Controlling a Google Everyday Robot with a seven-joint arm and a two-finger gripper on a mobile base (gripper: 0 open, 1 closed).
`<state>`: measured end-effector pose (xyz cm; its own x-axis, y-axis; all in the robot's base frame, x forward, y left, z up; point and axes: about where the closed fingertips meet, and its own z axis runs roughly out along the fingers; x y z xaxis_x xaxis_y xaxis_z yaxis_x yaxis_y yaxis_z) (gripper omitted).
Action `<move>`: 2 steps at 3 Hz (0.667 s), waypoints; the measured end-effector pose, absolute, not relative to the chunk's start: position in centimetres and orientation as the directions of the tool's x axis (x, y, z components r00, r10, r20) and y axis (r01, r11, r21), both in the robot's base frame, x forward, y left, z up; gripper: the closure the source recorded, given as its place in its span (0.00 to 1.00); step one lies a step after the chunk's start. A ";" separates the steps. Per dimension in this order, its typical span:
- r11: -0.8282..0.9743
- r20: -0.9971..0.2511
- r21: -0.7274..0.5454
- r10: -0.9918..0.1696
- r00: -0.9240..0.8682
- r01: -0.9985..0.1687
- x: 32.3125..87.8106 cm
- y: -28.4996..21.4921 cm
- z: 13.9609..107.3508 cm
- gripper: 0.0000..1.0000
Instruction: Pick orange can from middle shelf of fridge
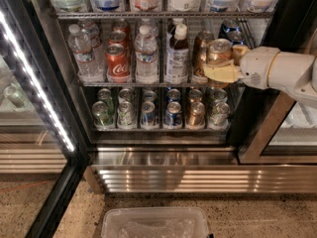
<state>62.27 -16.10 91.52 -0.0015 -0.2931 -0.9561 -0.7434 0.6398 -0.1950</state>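
The orange can point(219, 50), copper-bodied with a silver top, is held in my gripper point(218, 67) at the right end of the middle shelf point(148, 84) of the fridge point(163, 157). A pale yellow finger point(221, 74) wraps the can's lower body. The can sits slightly out in front of the shelf's front rail. The white arm reaches in from the right. Another copper can point(200, 46) stands just behind and to the left on the same shelf.
The middle shelf also holds water bottles point(82, 53), a red cola can point(117, 62), a brown bottle point(177, 53) and blue cans point(229, 29). Small cans point(163, 114) fill the tier below. The glass door point(29, 83) is open at left. A clear plastic bin point(154, 224) lies on the floor.
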 end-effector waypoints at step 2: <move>0.576 -0.988 0.000 -0.125 -0.088 -0.817 54.3 -13.2 90.9 1.00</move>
<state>54.33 -13.16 90.85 -0.0885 -0.1252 -0.9882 -0.8174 0.5760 0.0002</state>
